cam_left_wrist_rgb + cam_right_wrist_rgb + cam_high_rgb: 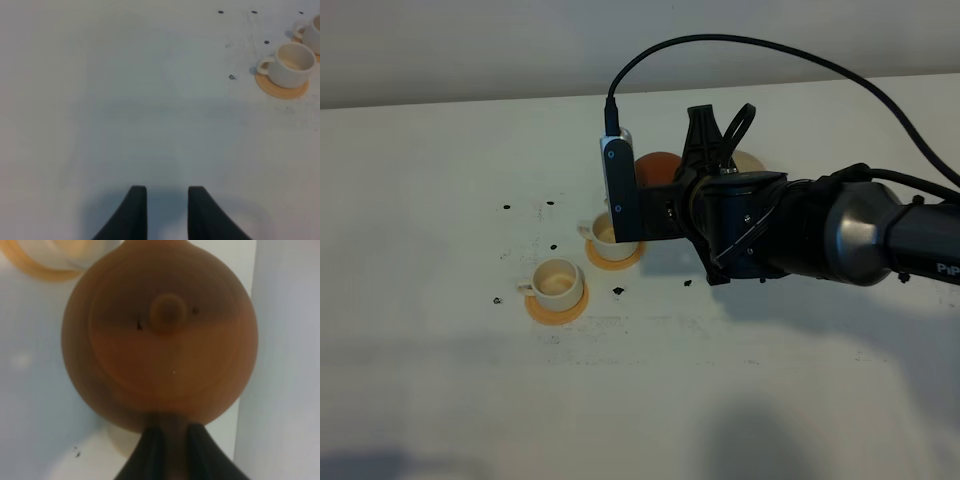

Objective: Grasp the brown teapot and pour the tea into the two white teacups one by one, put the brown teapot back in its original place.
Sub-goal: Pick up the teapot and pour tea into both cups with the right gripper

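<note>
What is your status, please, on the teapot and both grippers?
Left gripper open over table. Right gripper shut on brown teapot, upright beside far teacup. Nothing blocking.

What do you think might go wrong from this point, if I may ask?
The right pincer grips the teapot at one side only, so it may swing when tilted. Its lid looks unsecured and could slide off. The cups are small and close together, so tea may spill onto the table.
</note>
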`<action>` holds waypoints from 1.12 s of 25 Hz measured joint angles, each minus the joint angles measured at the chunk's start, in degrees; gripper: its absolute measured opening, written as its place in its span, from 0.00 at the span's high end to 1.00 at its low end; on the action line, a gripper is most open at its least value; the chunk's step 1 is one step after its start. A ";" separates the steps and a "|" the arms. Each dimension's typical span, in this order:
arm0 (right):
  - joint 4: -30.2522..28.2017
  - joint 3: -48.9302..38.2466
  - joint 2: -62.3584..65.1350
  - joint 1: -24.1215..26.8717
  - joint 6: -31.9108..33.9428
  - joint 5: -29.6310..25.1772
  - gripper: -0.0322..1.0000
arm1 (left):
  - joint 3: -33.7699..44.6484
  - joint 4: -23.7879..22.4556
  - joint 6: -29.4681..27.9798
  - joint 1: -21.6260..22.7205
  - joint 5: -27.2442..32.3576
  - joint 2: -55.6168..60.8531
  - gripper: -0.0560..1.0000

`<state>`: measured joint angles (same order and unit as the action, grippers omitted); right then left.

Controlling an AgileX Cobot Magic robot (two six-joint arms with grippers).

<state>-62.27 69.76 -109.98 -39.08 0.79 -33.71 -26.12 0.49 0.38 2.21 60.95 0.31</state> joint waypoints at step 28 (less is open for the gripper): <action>-7.35 0.00 -1.61 0.00 -5.15 -0.82 0.88 | 0.00 0.00 0.00 0.00 0.00 0.00 0.74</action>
<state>-69.62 69.76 -111.59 -39.08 -4.36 -34.53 -26.12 0.49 0.38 2.21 60.95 0.31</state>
